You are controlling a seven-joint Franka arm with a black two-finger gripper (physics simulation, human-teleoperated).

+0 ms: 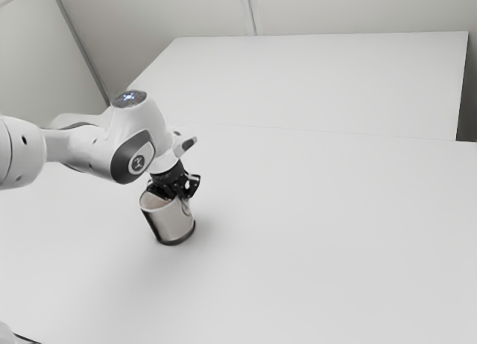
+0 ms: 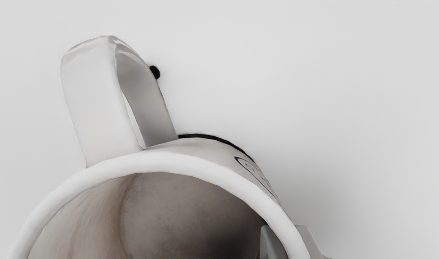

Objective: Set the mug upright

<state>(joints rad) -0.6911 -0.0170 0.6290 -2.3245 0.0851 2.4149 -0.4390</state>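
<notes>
Mug (image 1: 171,223) tilts mouth-up, its rim (image 2: 169,162) pinched by the gripper (image 1: 177,196).

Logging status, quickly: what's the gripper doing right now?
Gripper: closed on the wall of the mug, one finger inside, one outside.

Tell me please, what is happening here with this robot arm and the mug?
The Franka arm has its black two-finger gripper closed on the wall of a light-coloured mug, one finger inside the rim and the other outside. The task is to set the mug upright. At this moment it looks upright or nearly so, its open end up and its dark-edged base toward the white table. The gripper has not let go.
</notes>
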